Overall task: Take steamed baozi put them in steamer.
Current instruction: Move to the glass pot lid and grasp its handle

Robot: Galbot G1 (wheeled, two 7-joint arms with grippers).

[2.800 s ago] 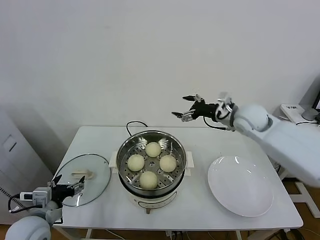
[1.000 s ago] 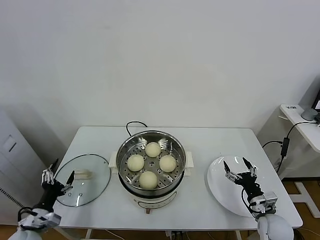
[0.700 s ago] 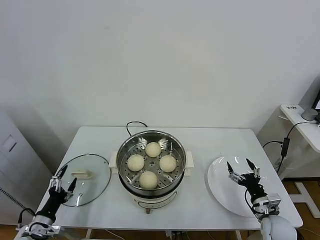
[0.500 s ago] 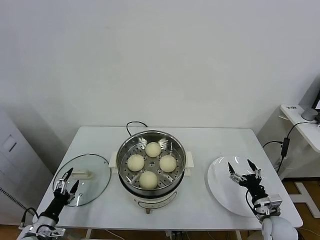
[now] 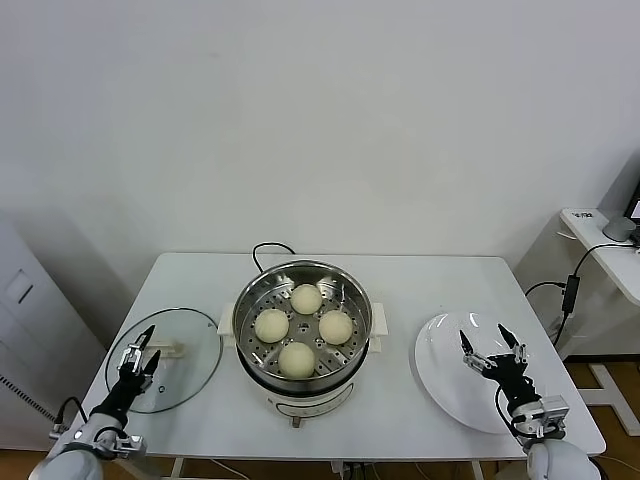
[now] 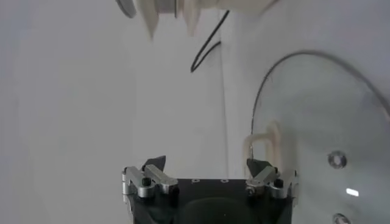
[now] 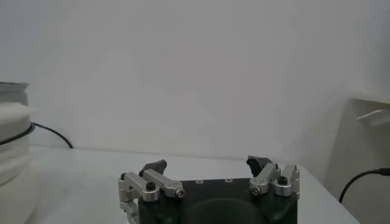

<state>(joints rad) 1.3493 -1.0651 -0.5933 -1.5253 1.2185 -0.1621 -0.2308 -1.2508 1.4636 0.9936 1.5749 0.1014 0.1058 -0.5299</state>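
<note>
The steamer (image 5: 362,300), a shiny steel pot on a white base, stands mid-table with several cream-white steamed baozi (image 5: 306,298) on its perforated tray. My left gripper (image 5: 138,352) hangs low at the table's front left, over the glass lid (image 5: 185,345), open and empty. In the left wrist view that gripper (image 6: 207,164) points level past the lid (image 6: 323,134) and its white handle (image 6: 265,143). My right gripper (image 5: 492,348) is low at the front right over the white plate (image 5: 450,350), open and empty; the right wrist view shows it (image 7: 207,163) spread wide, with the steamer (image 7: 12,122) far off.
The white table (image 5: 420,285) carries lid, steamer and plate in a row. A black cord (image 5: 268,248) runs behind the steamer. A grey cabinet (image 5: 25,300) stands to the left, and a side table (image 5: 600,225) with a cable to the right.
The left gripper has swung inward and now sits over the lid. The right gripper has moved far down and toward the table's front. The baozi have not moved.
</note>
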